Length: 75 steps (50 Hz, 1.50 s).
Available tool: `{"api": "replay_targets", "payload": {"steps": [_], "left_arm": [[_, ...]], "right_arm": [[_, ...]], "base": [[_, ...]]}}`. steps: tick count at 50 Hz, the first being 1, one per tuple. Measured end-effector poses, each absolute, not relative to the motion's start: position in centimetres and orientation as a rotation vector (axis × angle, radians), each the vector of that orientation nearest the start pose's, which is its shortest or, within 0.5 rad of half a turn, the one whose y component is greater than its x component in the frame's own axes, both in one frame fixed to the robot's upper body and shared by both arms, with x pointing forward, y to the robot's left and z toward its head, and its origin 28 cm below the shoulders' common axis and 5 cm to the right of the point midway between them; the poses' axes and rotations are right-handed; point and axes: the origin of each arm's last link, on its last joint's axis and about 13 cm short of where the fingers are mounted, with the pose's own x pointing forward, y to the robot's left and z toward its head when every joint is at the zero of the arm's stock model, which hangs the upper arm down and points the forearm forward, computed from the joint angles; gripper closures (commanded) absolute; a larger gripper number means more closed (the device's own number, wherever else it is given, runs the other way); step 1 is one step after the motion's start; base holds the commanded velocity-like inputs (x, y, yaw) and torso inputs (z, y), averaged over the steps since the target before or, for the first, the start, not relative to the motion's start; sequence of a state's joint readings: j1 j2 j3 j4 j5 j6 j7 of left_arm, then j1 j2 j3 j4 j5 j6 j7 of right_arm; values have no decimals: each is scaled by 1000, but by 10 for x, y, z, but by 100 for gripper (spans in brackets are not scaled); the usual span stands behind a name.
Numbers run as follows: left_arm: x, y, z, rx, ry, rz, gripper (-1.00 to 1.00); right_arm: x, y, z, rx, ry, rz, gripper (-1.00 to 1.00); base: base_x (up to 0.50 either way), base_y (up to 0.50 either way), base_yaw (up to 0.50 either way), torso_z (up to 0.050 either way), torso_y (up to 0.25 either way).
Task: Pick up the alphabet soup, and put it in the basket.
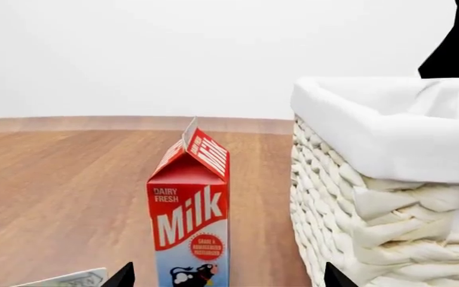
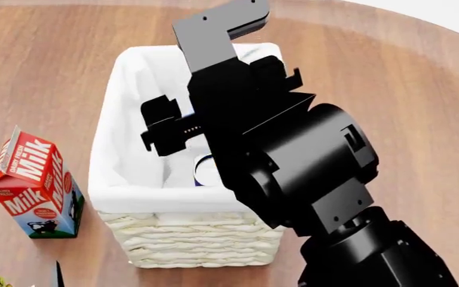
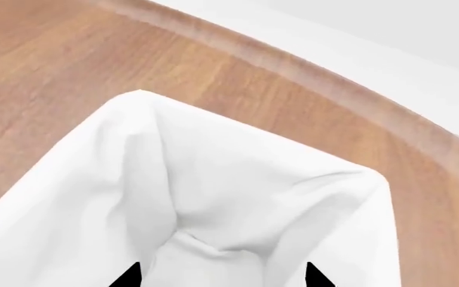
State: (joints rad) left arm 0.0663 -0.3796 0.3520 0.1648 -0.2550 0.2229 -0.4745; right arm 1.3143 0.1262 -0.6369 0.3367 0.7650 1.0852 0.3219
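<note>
**Soup in the basket, right arm above it**

I have the right arm reaching over the basket (image 2: 126,197). In the head view a pale round can top with a blue edge shows inside, near the front wall, just under the arm: I take that for the soup (image 2: 206,170), resting on the lining, though the arm hides most of it.

The right gripper (image 3: 222,276) looks down into the lined far corner. Only its two fingertips show at the picture's edge, standing apart with nothing between them, so I read it as released. In the head view the arm hides it, so how high it sits over the can I cannot tell; the can seems to lie below and a little in front of it.

To finish well, I would lift straight up until the fingertips clear the cloth rim, then draw back, so nothing snags the lining or tips the can.

The left gripper (image 1: 228,276) is spread wide and empty, low over the table (image 1: 62,179), facing the milk (image 1: 189,221) beside the basket wall.
</note>
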Motion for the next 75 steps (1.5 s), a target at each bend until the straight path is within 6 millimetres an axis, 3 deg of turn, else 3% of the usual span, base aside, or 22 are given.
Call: {"api": "replay_targets", "payload": {"steps": [11,21,27,37,49,61,75], "left_arm": [[185,215,38,-12,-203,79,-100],[185,216,38,-12,-202,82,-100],[185,216,38,-13,-203,85,-100],[184,220,39,-20,-211,102,-100],[182,222,41,-24,-222,118,-100],[181,223,42,-23,-230,125,-100],[179,223,43,-16,-256,125,-100]], "right_arm": [[355,-30,268,-278,271,310,-100],[337,-43,284,-261,182,329,-100],[324,-51,278,-256,102,335,-100],[296,-75,237,-199,-89,279,-100],[245,-111,172,-151,-252,147,-100],[194,-134,124,-77,-348,60,-100],[168,-148,86,13,-370,-4,-100]], "base": [[0,0,0,0,0],[0,0,0,0,0],[0,0,0,0,0],[0,0,0,0,0],[0,0,0,0,0],[0,0,0,0,0],[0,0,0,0,0]]}}
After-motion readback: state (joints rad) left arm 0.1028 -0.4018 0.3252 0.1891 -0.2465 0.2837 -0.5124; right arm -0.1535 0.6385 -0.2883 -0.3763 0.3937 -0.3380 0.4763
